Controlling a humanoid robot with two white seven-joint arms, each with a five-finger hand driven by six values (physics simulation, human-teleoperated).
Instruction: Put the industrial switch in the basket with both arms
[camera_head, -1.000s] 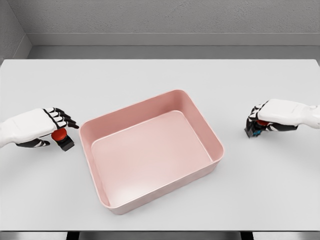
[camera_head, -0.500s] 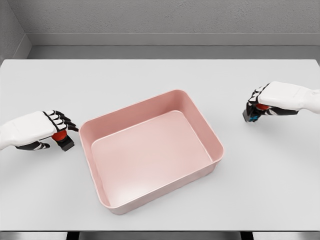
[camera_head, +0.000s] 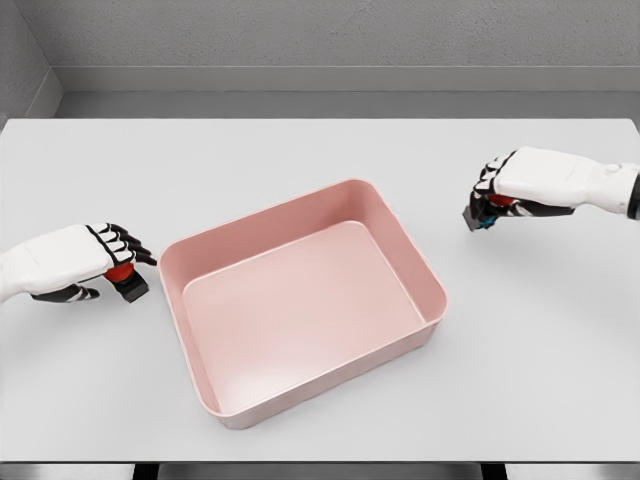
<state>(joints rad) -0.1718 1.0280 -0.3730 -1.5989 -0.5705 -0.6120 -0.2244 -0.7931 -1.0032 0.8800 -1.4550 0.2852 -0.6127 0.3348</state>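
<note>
The right hand (camera_head: 510, 190) has risen and moved toward the basket (camera_head: 300, 300), fingers clamped on a black red-buttoned industrial switch (camera_head: 483, 213); the left hand (camera_head: 85, 262) is open over another switch (camera_head: 124, 279) beside the basket's left wall.

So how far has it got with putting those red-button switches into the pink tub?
Grasping looks half done: the left hand is still open around a black industrial switch with a red button beside the pink plastic basket, and the right hand holds a second switch off the white table. Carrying is under way. Left: gripping the first switch and dropping both in; the basket holds nothing.
</note>
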